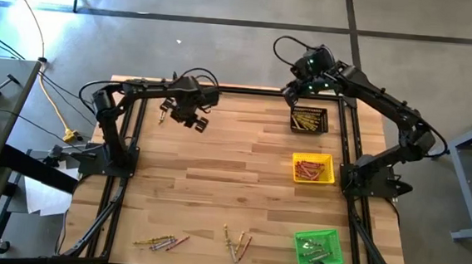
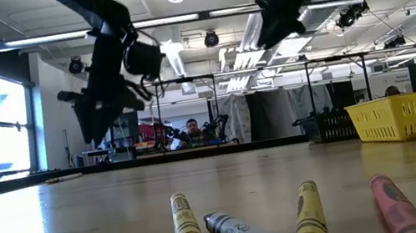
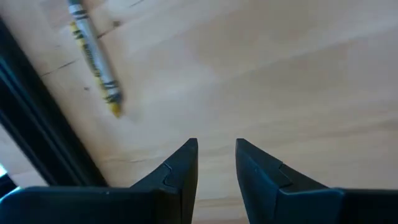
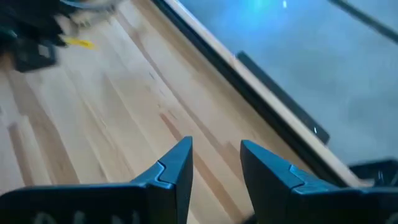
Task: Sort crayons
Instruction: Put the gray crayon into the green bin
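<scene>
Near the table's far left rim: a yellow crayon (image 1: 161, 117) and a whitish-grey one lie side by side on the wood just beside the left gripper (image 1: 189, 112), on its outer side; in the left wrist view the same crayons lie ahead of the fingers (image 3: 180, 168), apart from them.
Left gripper state: its fingers stand parted with a plain gap and nothing between them.
Right gripper position: the right gripper (image 1: 299, 93) hangs above the table's far right rim, just beyond the black tray (image 1: 309, 120).
Right gripper state: fingers (image 4: 174, 168) parted, nothing held.
Black tray contents: yellow crayons, lying side by side.
Yellow tray (image 1: 312, 168): nearer along the table's right side than the black tray; holds red and pink crayons.
Green tray (image 1: 319, 247): at the table's near right corner; holds a few greyish crayons.
Loose crayons: two small clusters (image 1: 162, 242) (image 1: 237, 244) lie along the table's near rim, well apart from both grippers.
Arm pose: the left arm reaches along the far rim; the right arm bends back from its base toward the far corner.
</scene>
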